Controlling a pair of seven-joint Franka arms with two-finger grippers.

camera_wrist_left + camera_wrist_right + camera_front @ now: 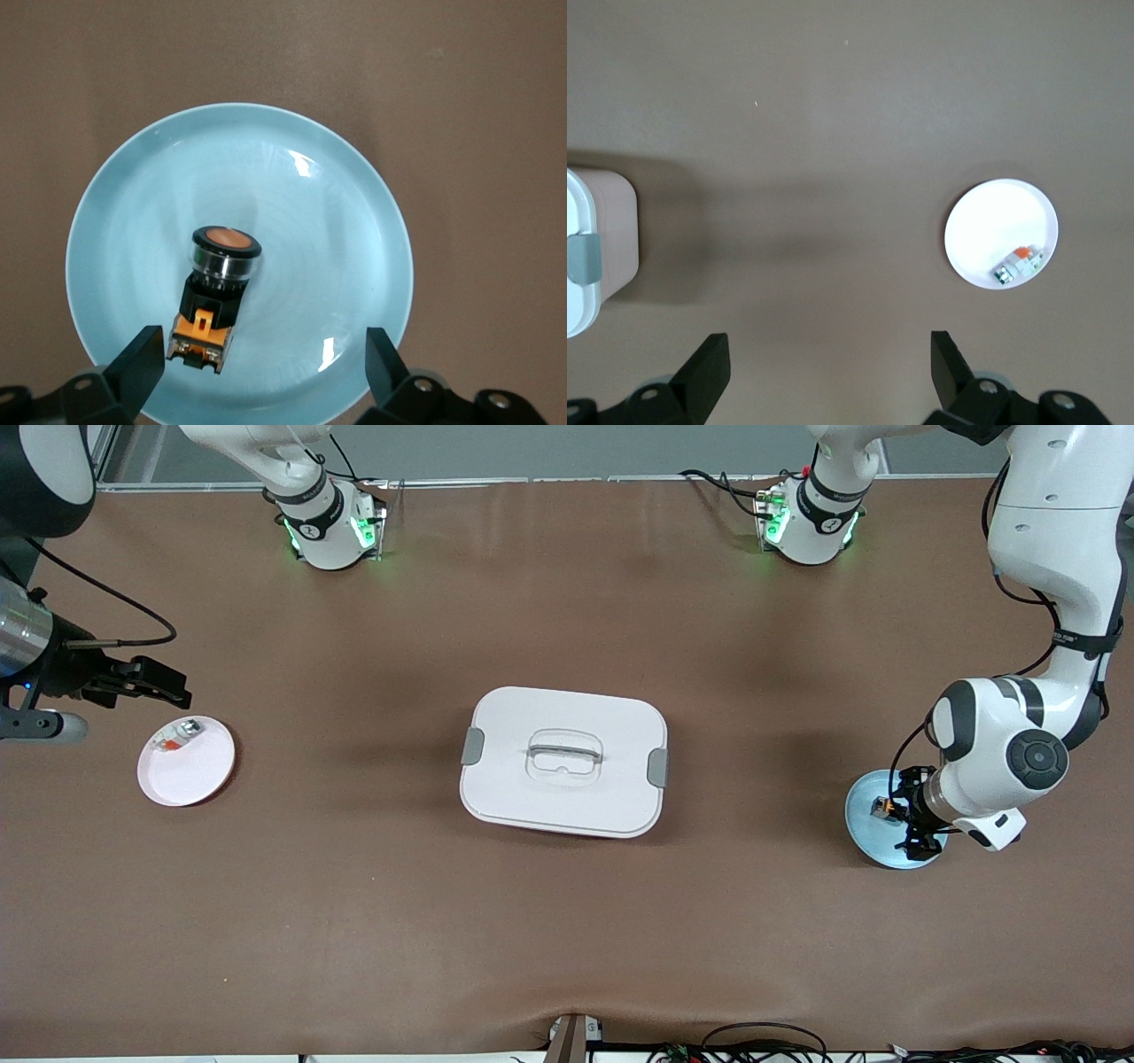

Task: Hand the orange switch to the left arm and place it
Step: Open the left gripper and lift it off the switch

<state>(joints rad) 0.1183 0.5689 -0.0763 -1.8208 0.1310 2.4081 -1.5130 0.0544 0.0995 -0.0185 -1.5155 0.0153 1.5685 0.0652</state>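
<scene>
1. The orange switch point(215, 297) is lying on its side on the blue plate point(354, 230) at the left arm's end of the worktop, untouched.
2. The left gripper point(259, 367) is hovering over it, jaws released.
3. The right gripper point(146, 682) is waiting with jaws released near the pink plate point(199, 775).
4. Light, rigid, probably slippery at its round collar; the squarer black body looks like the better hold.

Glossy blue plate point(354, 204), matt table point(354, 912).

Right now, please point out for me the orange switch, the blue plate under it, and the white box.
orange switch point(227, 239): left wrist view, on its round orange face.
blue plate point(328, 212): left wrist view, on a bare part of its inside.
white box point(505, 779): front view, on the flat lid beside the recessed handle.
</scene>
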